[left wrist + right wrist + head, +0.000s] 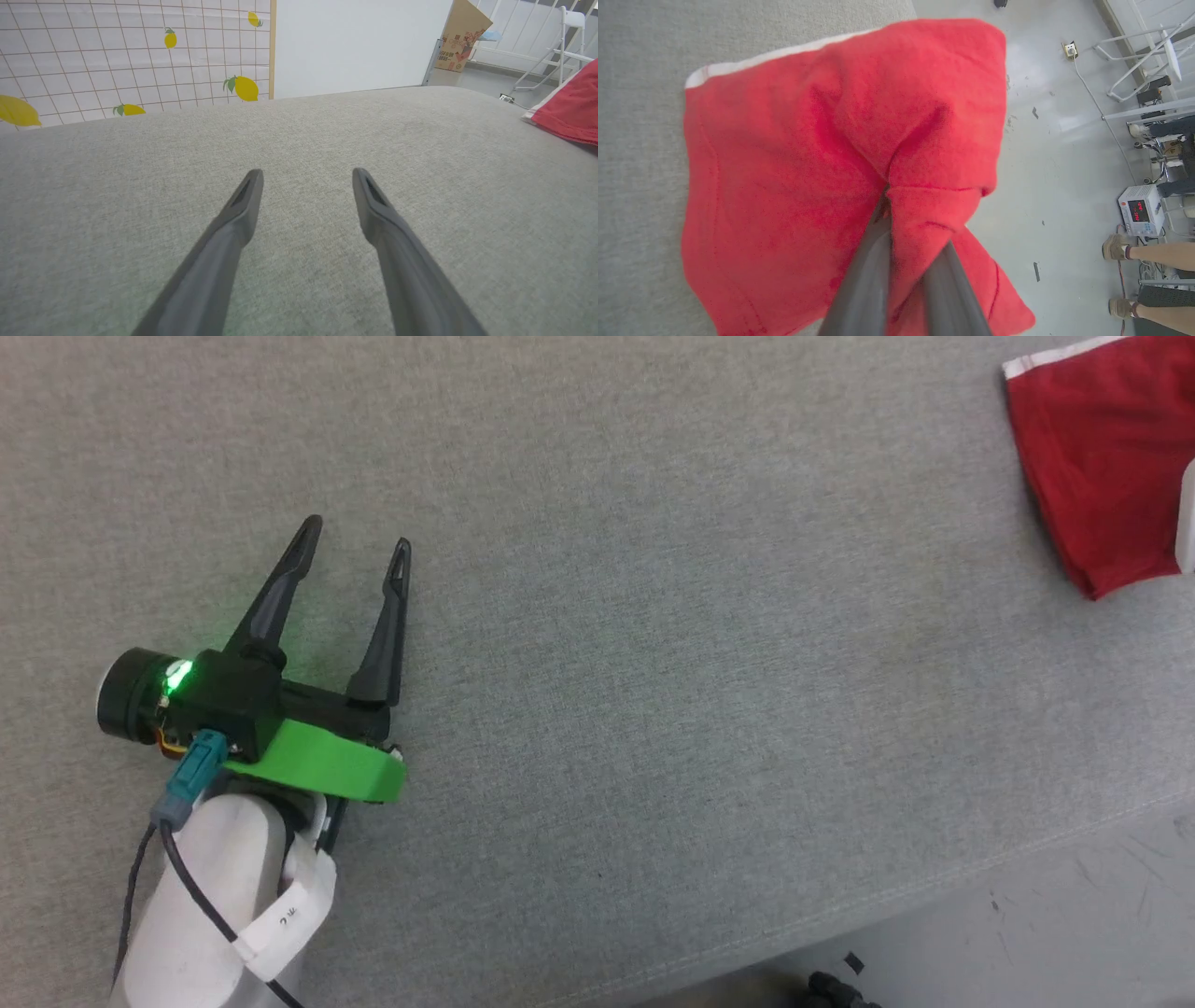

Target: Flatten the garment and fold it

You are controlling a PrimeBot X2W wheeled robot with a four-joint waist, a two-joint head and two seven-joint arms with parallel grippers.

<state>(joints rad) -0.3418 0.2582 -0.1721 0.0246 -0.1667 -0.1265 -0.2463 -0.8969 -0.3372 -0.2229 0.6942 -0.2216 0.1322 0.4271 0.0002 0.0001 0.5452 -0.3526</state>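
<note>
The right gripper [909, 229] pinches the red shorts [1092, 457] at the grey pad's [653, 616] right edge. The left gripper [358, 537], wide open and empty, sits well apart to their left.

This is looking like a test lab: a white boxy instrument with red glowing digits [1141, 211] is sitting on bare grey floor [1055, 140] at the right wrist view's right edge; a lemon-printed grid-patterned backdrop panel [135, 60] is standing upper left in the left wrist view.
</note>
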